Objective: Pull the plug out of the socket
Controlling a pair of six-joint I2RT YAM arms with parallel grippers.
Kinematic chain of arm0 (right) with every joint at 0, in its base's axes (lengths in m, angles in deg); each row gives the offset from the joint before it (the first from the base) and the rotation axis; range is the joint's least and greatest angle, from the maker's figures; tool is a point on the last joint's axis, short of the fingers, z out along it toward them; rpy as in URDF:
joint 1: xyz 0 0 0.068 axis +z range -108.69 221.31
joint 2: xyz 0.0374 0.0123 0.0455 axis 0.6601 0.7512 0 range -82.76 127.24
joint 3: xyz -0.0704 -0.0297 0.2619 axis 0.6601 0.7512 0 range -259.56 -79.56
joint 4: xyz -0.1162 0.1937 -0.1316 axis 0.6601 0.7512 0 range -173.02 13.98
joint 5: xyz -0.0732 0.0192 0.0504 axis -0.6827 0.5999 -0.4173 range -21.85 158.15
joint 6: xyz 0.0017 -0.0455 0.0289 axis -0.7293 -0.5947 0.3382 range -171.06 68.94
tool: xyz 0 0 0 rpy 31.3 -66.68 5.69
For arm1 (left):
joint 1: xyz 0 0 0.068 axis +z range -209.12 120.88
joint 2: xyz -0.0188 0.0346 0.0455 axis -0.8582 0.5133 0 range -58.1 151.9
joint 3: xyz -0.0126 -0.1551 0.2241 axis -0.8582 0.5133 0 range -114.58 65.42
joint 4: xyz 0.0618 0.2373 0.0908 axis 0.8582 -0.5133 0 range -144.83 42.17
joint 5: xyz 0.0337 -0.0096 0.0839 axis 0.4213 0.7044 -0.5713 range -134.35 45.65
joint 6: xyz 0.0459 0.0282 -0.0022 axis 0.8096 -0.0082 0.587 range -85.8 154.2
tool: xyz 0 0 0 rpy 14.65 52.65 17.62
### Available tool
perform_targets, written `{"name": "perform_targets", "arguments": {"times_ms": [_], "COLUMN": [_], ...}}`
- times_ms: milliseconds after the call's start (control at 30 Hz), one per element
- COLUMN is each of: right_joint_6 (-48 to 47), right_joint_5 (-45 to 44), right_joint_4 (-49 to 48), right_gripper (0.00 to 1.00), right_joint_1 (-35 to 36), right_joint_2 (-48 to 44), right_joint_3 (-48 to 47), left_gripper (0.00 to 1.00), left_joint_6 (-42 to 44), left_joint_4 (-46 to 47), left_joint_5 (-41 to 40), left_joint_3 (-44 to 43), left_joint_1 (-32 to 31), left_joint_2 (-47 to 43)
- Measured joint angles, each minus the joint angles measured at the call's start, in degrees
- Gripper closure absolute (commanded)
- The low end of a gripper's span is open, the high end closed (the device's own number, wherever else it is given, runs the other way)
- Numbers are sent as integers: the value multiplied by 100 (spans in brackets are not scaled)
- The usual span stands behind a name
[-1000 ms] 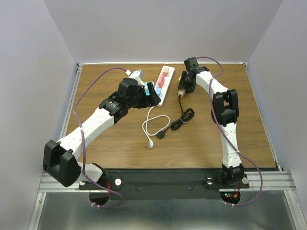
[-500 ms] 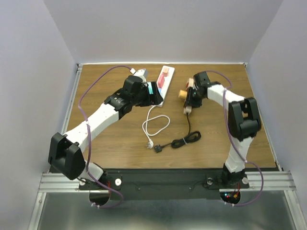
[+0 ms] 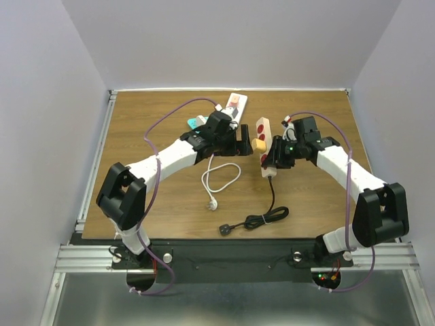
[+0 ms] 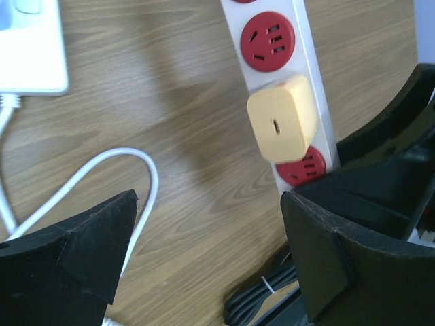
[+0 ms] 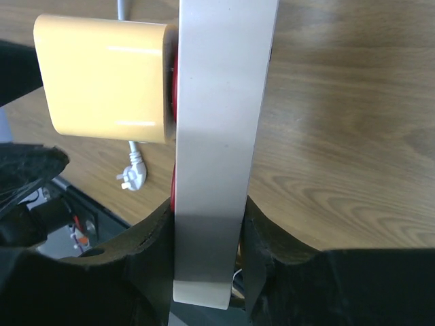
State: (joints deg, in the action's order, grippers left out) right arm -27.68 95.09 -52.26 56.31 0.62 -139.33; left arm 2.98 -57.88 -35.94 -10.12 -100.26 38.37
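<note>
A white power strip (image 3: 262,133) with red sockets carries a yellow plug (image 3: 258,144) in its middle socket. My right gripper (image 3: 270,160) is shut on the strip's near end, where its black cable leaves. In the right wrist view the strip (image 5: 221,102) runs up between my fingers (image 5: 153,238), and the yellow plug (image 5: 102,81) sticks out to the left. My left gripper (image 3: 242,140) is open just left of the plug. In the left wrist view (image 4: 211,258) its jaws stand wide apart, with the plug (image 4: 282,119) and strip (image 4: 302,47) ahead at upper right.
A second white power strip (image 3: 234,106) lies at the back centre. Its white cable (image 3: 221,178) loops to a white plug (image 3: 213,203). The held strip's black cable (image 3: 264,219) ends in a black plug (image 3: 226,229) near the front edge.
My right gripper has carried the strip with the yellow plug nearer and toward the centre. My left gripper has swung right from the second strip to beside the plug.
</note>
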Motion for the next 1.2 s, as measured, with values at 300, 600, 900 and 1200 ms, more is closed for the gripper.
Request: {"name": "perform_targets", "arguments": {"times_ms": [300, 600, 900, 1200], "right_joint_6": [0, -17, -24, -24], "right_joint_5": [269, 396, 417, 511], "right_joint_4": [-44, -42, -42, -59], "right_gripper": [100, 100, 99, 99], "right_joint_1": [0, 0, 0, 0], "right_joint_2": [-168, -170, -203, -319], "right_joint_3": [177, 177, 177, 177], "left_gripper": [1, 1, 1, 18], "left_joint_6": [-398, -704, -977, -1246], "left_joint_4": [485, 767, 525, 531], "left_joint_5": [4, -92, -741, -750], "left_joint_3": [-238, -623, -623, -636], "left_joint_1": [-142, -455, -487, -487], "left_joint_2": [162, 452, 588, 579]}}
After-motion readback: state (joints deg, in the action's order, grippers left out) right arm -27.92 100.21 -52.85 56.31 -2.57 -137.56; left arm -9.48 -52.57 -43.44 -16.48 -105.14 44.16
